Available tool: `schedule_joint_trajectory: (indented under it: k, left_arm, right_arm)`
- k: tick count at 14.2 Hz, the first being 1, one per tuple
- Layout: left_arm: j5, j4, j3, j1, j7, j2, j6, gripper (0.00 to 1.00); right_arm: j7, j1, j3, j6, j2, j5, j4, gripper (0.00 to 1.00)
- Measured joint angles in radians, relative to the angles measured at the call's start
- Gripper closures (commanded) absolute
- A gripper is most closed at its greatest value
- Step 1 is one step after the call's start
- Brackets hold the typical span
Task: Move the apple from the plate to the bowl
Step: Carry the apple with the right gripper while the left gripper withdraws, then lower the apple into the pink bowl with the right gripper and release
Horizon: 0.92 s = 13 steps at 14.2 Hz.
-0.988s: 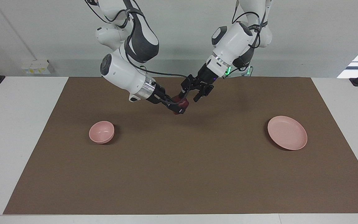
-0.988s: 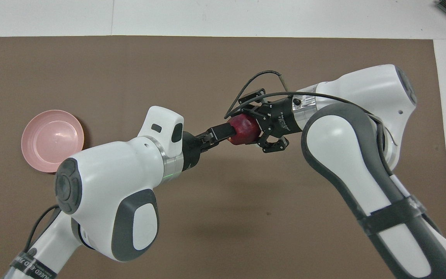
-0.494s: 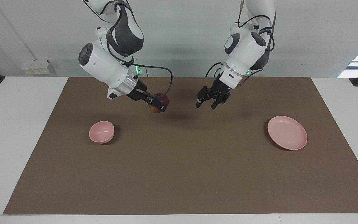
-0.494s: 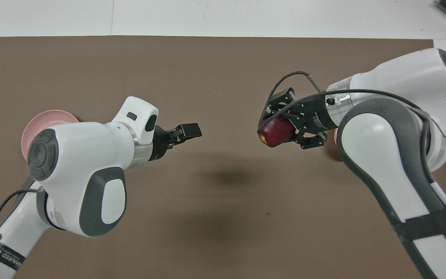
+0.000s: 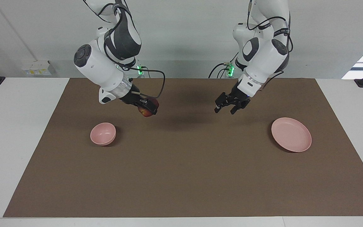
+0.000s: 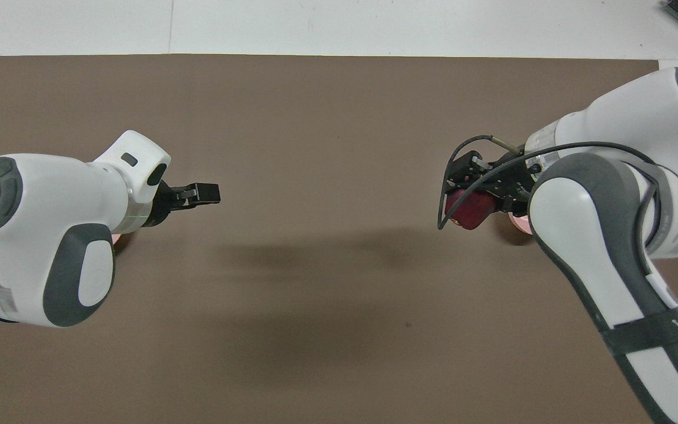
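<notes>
Needed a steady carry: right gripper clamped on the apple, up over the table near the bowl; left gripper open, moving away.

White table, top mostly covered by a large brown mat that leaves white margins at both ends. Landmark: the mat. Small deep pink bowl sits on the mat toward the right arm's end, roughly mid-depth. Wide shallow pink plate sits on the mat toward the left arm's end, about as near to the robots as the bowl, well apart from it. Both upright, nothing inside either. In the overhead view only a pink sliver of the bowl shows under an arm. Soft arm shadows fall on the mat's middle.
</notes>
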<state>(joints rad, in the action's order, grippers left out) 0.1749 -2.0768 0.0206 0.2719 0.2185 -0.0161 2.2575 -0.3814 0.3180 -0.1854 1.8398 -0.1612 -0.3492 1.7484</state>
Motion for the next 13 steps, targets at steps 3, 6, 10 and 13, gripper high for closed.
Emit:
schedule_joint_trajectory:
  k: [3,6,10,13]
  left_arm:
    - [-0.008,0.013,0.002,-0.113,-0.232,0.0,-0.048,0.0]
    - [-0.014,0.107,0.002,-0.199,-0.367,0.0,-0.159,0.0]
    - [-0.103,0.31,0.002,-0.274,-0.457,0.0,-0.401,0.0]
    - [-0.138,0.469,0.001,-0.282,-0.461,-0.002,-0.589,0.0]
  right_arm:
    - [0.152,-0.046,-0.001,0.001,0.001,0.078,0.013,1.0]
    - [0.262,-0.071,-0.002,0.041,0.0,0.175,0.025,1.0]
    - [0.389,-0.084,-0.002,0.167,-0.062,0.239,0.061,1.0]
    - [0.48,-0.117,-0.003,0.201,-0.109,0.261,0.074,1.0]
